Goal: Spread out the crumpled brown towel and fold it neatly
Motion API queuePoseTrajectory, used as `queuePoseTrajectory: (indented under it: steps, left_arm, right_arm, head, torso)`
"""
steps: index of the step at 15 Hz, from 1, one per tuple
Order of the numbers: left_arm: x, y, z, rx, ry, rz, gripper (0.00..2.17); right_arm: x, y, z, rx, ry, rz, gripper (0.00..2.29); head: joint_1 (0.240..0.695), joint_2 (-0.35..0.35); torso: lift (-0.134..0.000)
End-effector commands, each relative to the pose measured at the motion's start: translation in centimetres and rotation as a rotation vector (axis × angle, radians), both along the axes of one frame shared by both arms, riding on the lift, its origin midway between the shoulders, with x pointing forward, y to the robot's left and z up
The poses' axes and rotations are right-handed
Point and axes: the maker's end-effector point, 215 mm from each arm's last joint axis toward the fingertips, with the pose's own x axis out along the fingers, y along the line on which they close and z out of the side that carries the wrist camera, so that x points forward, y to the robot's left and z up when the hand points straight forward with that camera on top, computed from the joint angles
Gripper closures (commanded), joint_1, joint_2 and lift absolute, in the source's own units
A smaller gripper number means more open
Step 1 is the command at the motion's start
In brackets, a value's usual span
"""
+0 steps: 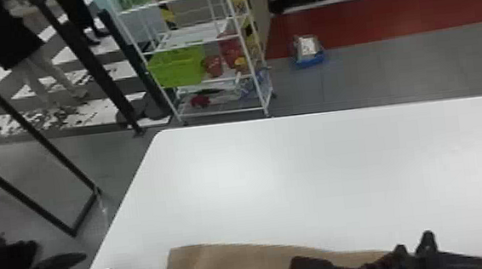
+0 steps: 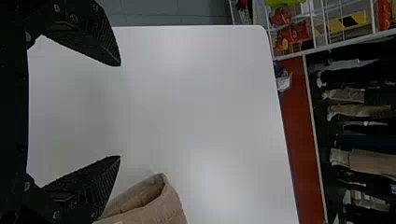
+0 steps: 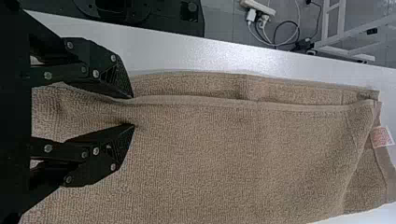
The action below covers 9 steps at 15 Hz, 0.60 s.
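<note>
The brown terry-cloth towel point(image 3: 243, 158) lay in overlapping layers along the near side of the smooth white table point(image 1: 308, 172), where we judged both arms could get at it. A hem on the upper layer ran just short of the edge beneath, which we took for a lengthwise fold not yet squared. The robot's black two-fingered right gripper point(image 3: 134, 111) was over the cloth, its fingers parted by a modest gap beside that hem, likely placed there to pinch or release it. The matching black left gripper point(image 2: 120, 110) stood wide open and empty, near a curled towel end, perhaps kept ready for a corner.

Much escaped us. The head view's lower border cut off most of the towel, and the right arm covered part of what remained. We could not tell whether the right fingertips pressed on the fabric, or how many layers lay under them. A small pale label with reddish print point(image 3: 383, 136) poked out at one end, its far side cropped.
</note>
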Motion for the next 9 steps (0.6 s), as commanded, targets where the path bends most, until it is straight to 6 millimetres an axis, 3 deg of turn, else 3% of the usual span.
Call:
queuePoseTrajectory:
  steps: [1,4,8,9]
  left_arm:
    - [0.01,0.07,0.08,0.002,0.000,0.000,0.20]
    - [0.03,0.01,0.13,0.001,-0.001,-0.002,0.20]
    - [0.02,-0.02,0.13,0.000,-0.001,-0.003,0.20]
    - [-0.01,-0.04,0.09,-0.001,-0.001,-0.002,0.20]
  right_arm:
    - [-0.26,-0.03,0.20,0.004,0.016,-0.003,0.75]
    - [-0.36,0.11,0.54,0.010,0.011,-0.005,0.57]
    - [0.05,0.12,0.71,0.009,-0.002,-0.005,0.60]
    - [0.21,0.28,0.82,0.010,-0.006,-0.006,0.76]
  head:
    - [0.695,0.350]
    - [0.695,0.350]
    - [0.695,0.350]
    - [0.695,0.350]
  torso:
    - [-0.122]
    - [-0.122]
    - [-0.122]
    - [-0.122]
